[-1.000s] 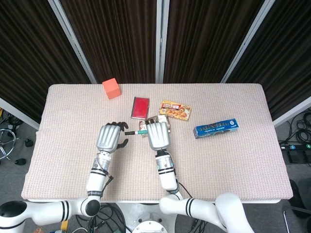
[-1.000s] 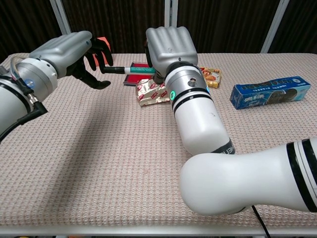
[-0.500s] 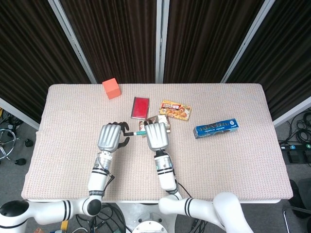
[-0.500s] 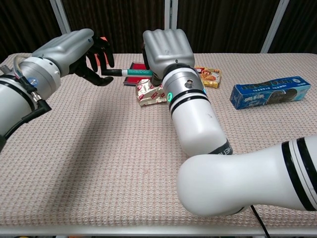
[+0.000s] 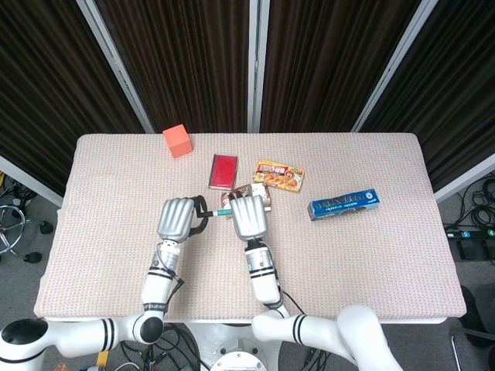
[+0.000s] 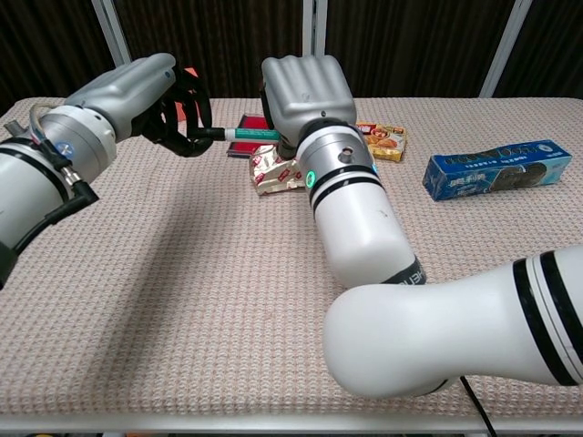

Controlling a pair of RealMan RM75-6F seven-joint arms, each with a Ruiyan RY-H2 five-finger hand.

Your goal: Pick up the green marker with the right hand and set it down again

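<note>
My right hand (image 6: 305,86) is clamping the green marker (image 6: 248,133) above the table (image 6: 182,300), its long axis running sideways toward my left hand (image 6: 159,100), whose fingers (image 6: 187,137) are closing around the black cap end; snack packets (image 6: 278,171) are lying just beyond.

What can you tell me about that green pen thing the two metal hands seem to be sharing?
The slim green marker has a teal barrel and a black cap end. It is lifted off the woven beige tablecloth, lying roughly level. The silver right hand grips its one end, hiding that part. The black cap end points toward the left hand, whose dark fingers curl around it; whether they actually clamp it is unclear. Behind and below lie a red flat case and a crumpled snack packet.
</note>
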